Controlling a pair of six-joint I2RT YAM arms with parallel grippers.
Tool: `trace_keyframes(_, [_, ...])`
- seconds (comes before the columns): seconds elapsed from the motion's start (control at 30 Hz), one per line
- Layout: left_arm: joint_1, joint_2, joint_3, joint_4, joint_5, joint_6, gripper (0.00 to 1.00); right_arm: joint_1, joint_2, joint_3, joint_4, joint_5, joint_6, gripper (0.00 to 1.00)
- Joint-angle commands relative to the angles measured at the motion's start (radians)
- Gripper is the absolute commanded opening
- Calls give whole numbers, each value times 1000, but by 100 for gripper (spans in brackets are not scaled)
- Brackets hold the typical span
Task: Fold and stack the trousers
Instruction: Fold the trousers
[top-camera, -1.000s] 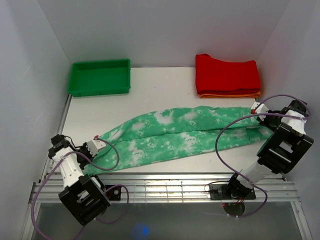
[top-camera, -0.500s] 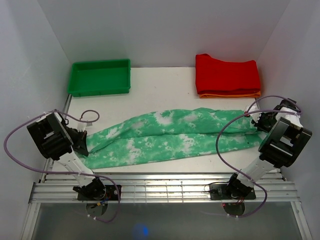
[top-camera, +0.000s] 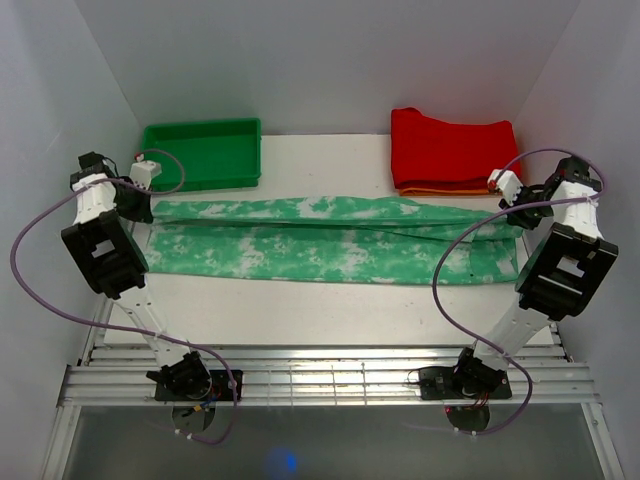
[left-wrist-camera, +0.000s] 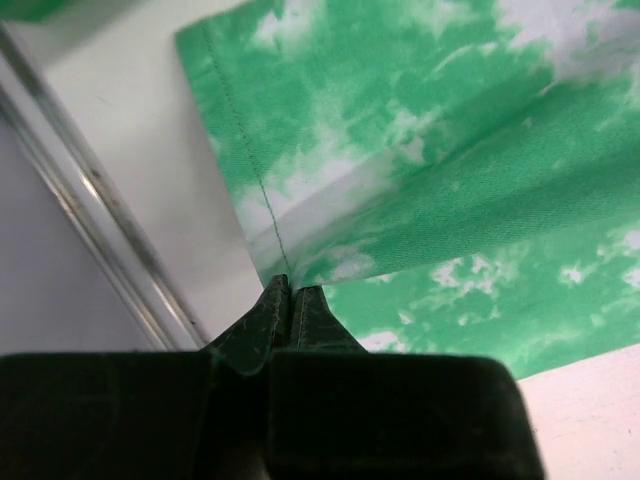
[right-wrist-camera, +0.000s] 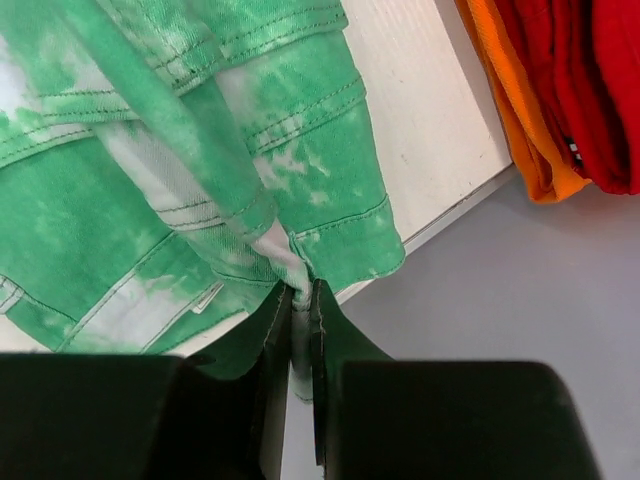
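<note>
The mint green tie-dye trousers (top-camera: 330, 238) are stretched out left to right across the table, folded lengthwise with one leg over the other. My left gripper (top-camera: 148, 205) is shut on the hem of one leg at the left end; the left wrist view shows the hem (left-wrist-camera: 262, 190) pinched between my shut fingers (left-wrist-camera: 288, 300). My right gripper (top-camera: 515, 218) is shut on the waistband at the right end; the right wrist view shows the waist cloth (right-wrist-camera: 300, 190) bunched between my fingers (right-wrist-camera: 300, 310) near the table's right edge.
A green tray (top-camera: 200, 155) stands at the back left, just behind my left gripper. A folded red garment (top-camera: 455, 148) lies on an orange one (top-camera: 460, 190) at the back right, also in the right wrist view (right-wrist-camera: 570, 90). A metal rail (left-wrist-camera: 90, 210) runs along the table's left edge.
Both arms have swung toward the back of the table, pulling the trousers from a slack diagonal curve into a taut straight band. The left gripper moved from the near left corner to beside the tray.
</note>
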Motion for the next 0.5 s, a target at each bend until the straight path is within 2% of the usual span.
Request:
trace_keyframes(0.0, [42,-84,88,96,-9,21,0,-37,-33,58,21,15,11,8])
trace_keyframes(0.23, [53,-70,221,167,1,-15,0,-62,-78,84,24,-22,13,8])
trace_keyframes(0.33, [69,-68,273,168,16,-24,0,-95,-107,98,15,-83,6,8])
trace_keyframes(0.43, [105,-116,241,177,56,-26,0,-121,-134,51,7,-99,-21,8])
trace_keyframes(0.47, [117,-136,174,185,70,-24,0,-128,-156,25,-2,-97,-67,8])
